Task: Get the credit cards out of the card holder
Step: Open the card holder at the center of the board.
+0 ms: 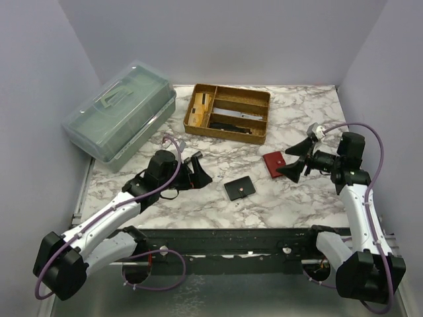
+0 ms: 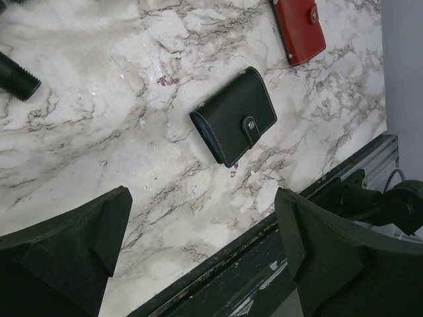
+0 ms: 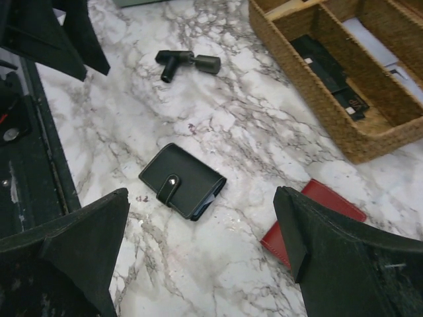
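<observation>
A black card holder [image 1: 240, 189] lies snapped shut in the middle of the marble table, also seen in the left wrist view [image 2: 234, 125] and right wrist view [image 3: 182, 179]. Pale blue edges of credit cards [image 3: 211, 201] peek from its open side. To its right lies a red card holder [image 1: 272, 163], also closed [image 2: 299, 30]. My left gripper [image 1: 197, 169] hovers open to the left of the black holder, nothing between its fingers [image 2: 201, 244]. Open too, my right gripper [image 1: 284, 164] hangs over the red holder's right edge [image 3: 201, 247].
A wicker tray [image 1: 228, 134] at the back holds flat dark and pale pieces in its compartments. A lidded clear plastic box [image 1: 122, 119] stands at the back left. A small black T-shaped part [image 3: 188, 63] lies near the left gripper. A dark rail [image 1: 231, 238] runs along the near edge.
</observation>
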### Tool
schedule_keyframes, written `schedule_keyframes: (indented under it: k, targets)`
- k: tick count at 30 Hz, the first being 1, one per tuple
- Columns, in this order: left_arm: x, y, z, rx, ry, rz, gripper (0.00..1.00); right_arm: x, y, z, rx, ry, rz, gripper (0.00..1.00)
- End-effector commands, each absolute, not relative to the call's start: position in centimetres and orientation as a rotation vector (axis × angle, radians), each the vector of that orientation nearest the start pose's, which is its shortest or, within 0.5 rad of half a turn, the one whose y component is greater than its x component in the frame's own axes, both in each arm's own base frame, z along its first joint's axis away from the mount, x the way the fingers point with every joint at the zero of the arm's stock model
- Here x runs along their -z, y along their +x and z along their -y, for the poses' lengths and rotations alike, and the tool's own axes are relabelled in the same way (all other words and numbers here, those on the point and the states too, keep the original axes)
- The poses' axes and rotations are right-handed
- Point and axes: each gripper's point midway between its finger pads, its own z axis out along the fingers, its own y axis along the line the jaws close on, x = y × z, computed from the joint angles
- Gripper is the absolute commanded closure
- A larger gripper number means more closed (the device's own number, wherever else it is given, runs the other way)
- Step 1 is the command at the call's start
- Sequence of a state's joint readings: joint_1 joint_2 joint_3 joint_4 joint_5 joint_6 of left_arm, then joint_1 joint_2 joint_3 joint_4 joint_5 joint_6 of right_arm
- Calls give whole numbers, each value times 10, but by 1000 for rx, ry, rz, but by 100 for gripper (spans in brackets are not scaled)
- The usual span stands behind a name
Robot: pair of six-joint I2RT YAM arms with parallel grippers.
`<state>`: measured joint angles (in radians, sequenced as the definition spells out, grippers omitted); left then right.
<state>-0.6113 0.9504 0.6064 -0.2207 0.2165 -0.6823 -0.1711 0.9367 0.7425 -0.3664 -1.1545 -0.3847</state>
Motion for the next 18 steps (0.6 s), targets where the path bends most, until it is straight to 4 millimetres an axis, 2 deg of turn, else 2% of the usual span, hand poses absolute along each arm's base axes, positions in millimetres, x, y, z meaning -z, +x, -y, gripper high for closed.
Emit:
schedule_keyframes:
  k: [1, 8, 18]
  targets:
    - [-149, 215, 237, 1073, -51, -2220, 1, -221, 231, -127, -943, -943, -1549, 0]
    - [-133, 210, 236, 1093, -133, -2239, 1, -207, 218, -130, -959, -988, -1531, 0]
    - [-119, 209, 242, 1120, -195, -2224, 1, -203, 220, -126, -895, -999, -1552, 0]
